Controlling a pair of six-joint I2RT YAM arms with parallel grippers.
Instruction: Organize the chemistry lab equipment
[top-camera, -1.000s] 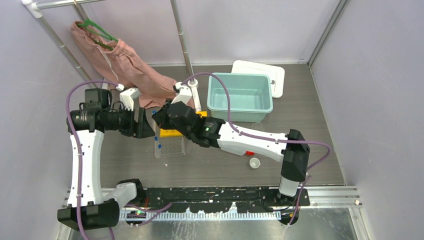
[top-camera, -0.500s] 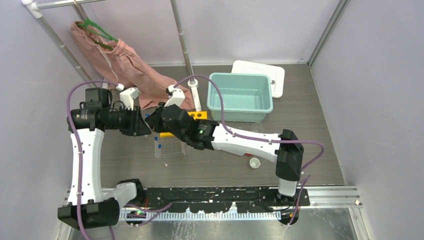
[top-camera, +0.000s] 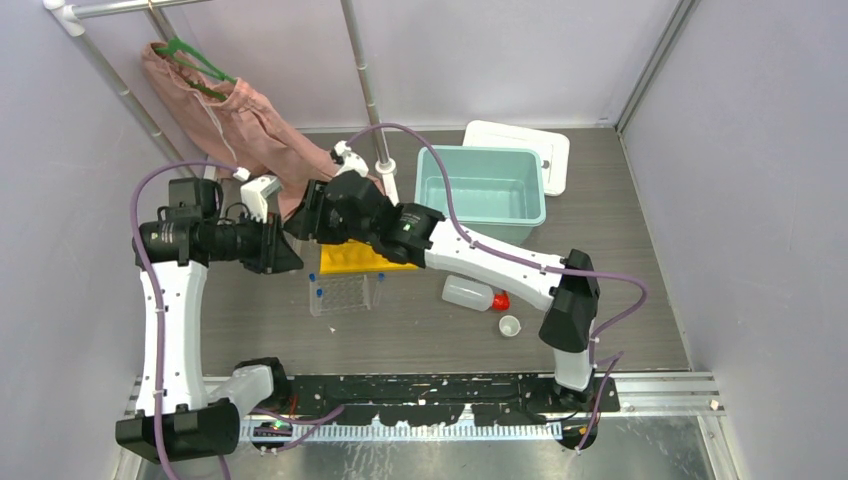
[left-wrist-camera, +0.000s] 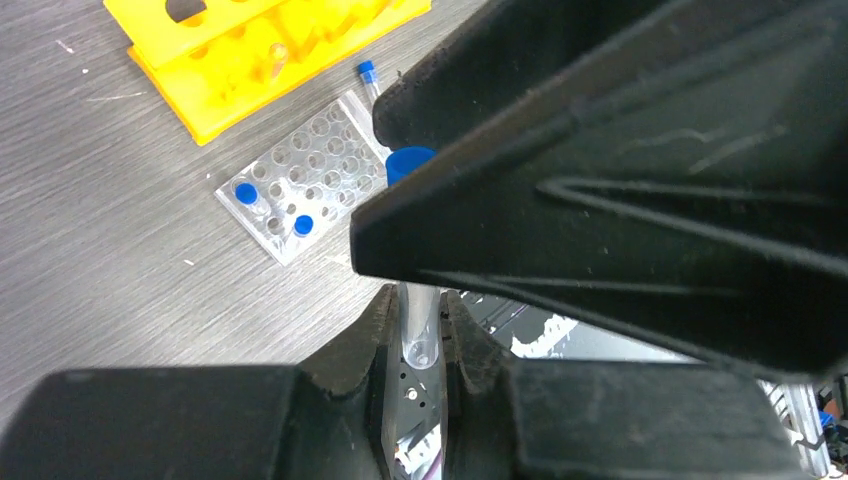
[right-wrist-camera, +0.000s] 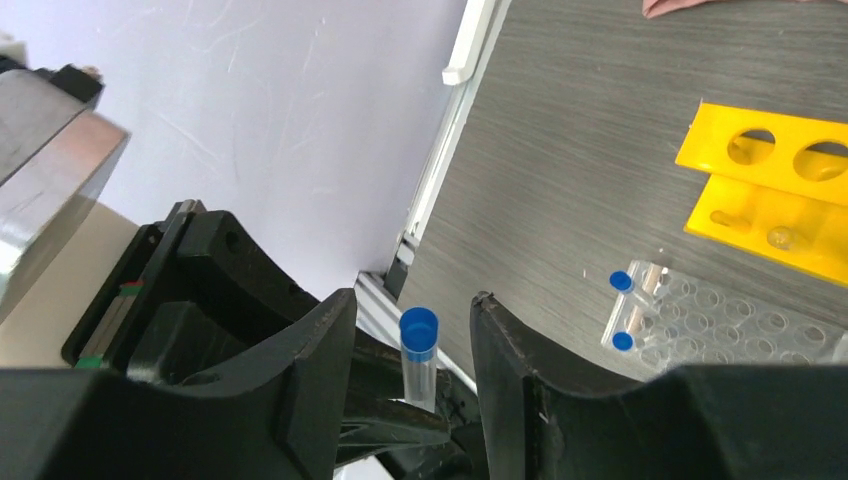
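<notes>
Grey wood-grain tabletop. Left gripper clamps a small clear blue-capped tube aloft near the yellow plastic rack and clear well tray. Right gripper fingers are spread around the tube, not touching it.

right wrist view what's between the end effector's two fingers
A blue-capped tube, held by the left end effector, stands there touching neither finger; right wrist view shows it.

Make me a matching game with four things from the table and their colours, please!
Things:
1. tube rack
2. tub
3. garment
4. cap of the tube

Colours:
A. pink
B. blue
C. yellow
D. teal

Pairs: 1-C, 2-D, 3-A, 4-B
</notes>
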